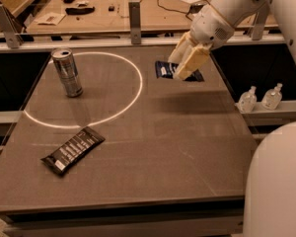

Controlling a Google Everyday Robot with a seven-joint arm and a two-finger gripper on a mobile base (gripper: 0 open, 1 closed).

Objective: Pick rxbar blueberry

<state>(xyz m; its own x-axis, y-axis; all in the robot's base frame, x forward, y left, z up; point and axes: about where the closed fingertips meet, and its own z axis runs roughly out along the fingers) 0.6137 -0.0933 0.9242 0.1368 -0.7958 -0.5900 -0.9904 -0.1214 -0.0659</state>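
Note:
The rxbar blueberry [164, 70], a small flat bar in a dark blue wrapper with white lettering, is held above the dark table [153, 147] at its far right. My gripper [183, 68], with cream-coloured fingers [192, 62], reaches down from the upper right and is shut on the bar's right half. The bar's left end sticks out of the fingers. A shadow lies on the table below the gripper.
A silver can [68, 73] stands at the far left inside a white circle line [138, 88]. A longer black-wrapped bar [73, 150] lies at the near left. Two small clear bottles [259, 98] stand on a ledge right of the table. A rail with metal posts [134, 16] runs behind.

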